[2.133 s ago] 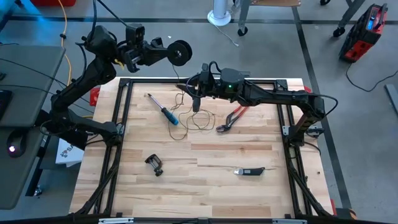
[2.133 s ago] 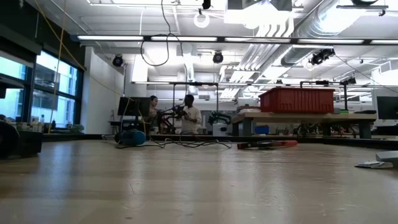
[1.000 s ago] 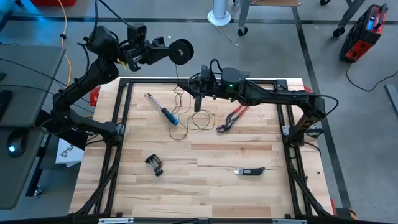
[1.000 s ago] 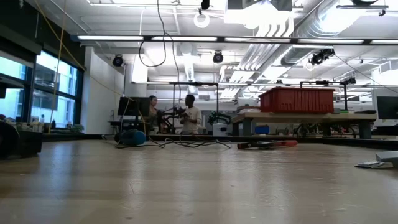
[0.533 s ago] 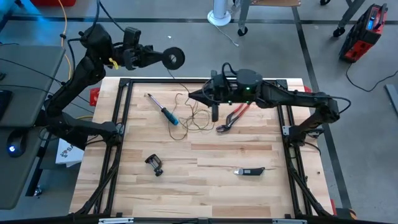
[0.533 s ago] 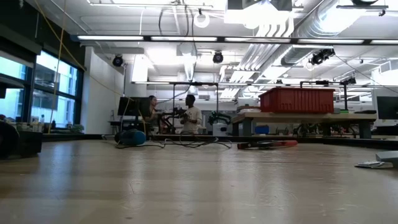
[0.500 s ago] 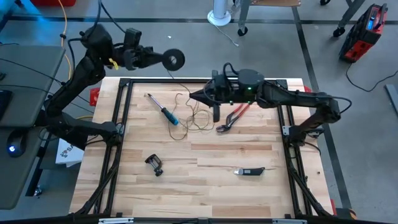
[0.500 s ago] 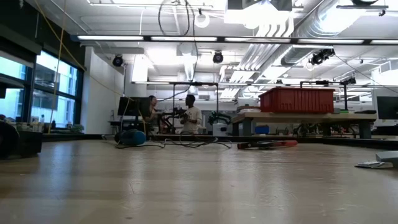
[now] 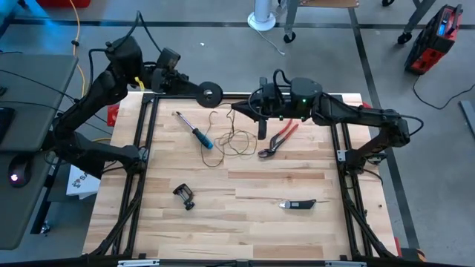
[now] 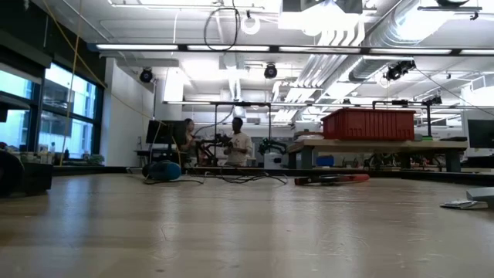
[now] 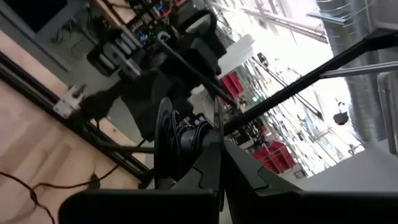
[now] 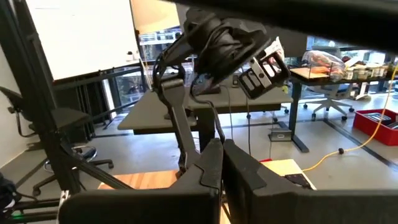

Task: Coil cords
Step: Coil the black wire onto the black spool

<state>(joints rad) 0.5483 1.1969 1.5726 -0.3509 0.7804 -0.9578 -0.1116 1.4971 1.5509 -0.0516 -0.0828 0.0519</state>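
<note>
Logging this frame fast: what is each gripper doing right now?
Left gripper: shut on the reel.
Right gripper: shut; the thin cord is too fine to tell if held.

The high view looks straight down on the table [image 9: 245, 185]; the low view skims level across the table; both wrist views look outward above it.

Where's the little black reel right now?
In the high view the reel is at the table's far edge, left of centre, held by the shut left gripper, just beyond the blue-handled screwdriver.
</note>
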